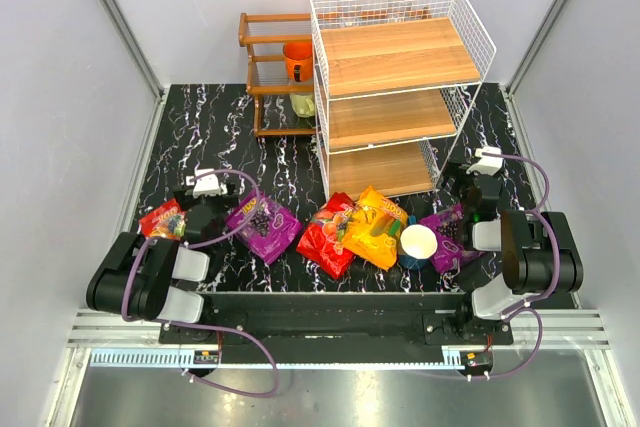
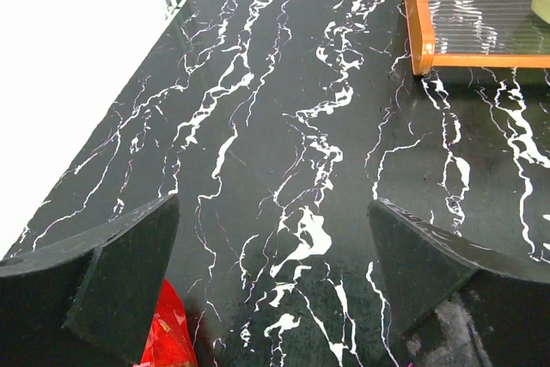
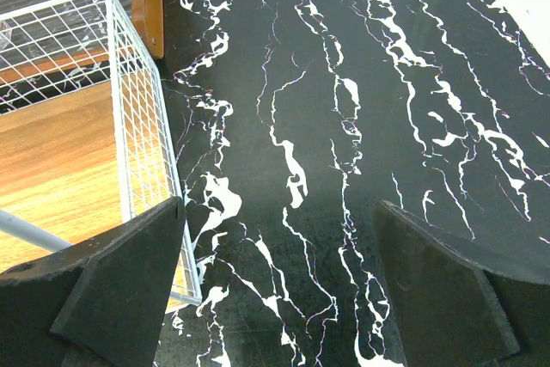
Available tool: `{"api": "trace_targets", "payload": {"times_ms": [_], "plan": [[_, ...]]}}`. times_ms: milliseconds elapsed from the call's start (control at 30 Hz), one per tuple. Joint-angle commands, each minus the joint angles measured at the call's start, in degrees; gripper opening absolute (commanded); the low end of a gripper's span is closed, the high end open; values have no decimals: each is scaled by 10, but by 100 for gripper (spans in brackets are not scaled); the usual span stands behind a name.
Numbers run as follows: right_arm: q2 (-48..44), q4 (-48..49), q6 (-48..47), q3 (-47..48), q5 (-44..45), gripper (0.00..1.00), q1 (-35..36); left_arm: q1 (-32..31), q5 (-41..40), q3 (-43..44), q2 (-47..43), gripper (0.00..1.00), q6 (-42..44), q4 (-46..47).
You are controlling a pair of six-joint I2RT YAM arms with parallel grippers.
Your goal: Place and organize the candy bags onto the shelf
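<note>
Note left gripper point(image 2: 271, 205) and right gripper point(image 3: 279, 205) splayed wide, clasping nothing. Count five candy bags point(image 1: 375, 227) flat along table's point(image 1: 215, 137) 6 o'clock edge; white wire shelf point(image 1: 395, 57) at 1 o'clock.

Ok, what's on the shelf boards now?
Nothing visible. The shelf's top board is bare, so are the fronts of the middle board and bottom board; their backs are hidden under upper tiers.

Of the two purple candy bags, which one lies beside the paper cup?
The glossy purple pouch at the right end of the row, just right of the white paper cup. The other purple pouch lies second from the left, well away from the cup.
</note>
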Motion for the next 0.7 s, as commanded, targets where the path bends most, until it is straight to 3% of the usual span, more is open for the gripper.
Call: {"api": "trace_targets", "payload": {"times_ms": [0,533,667], "plan": [[-1,12,0,16,12,100,1,5,18,14,-14,99,-17,38],[-2,22,1,9,18,100,1,20,-13,44,-16,99,-45,-16],[-33,75,23,-29,84,100,1,18,1,31,-30,99,-36,-7]]}}
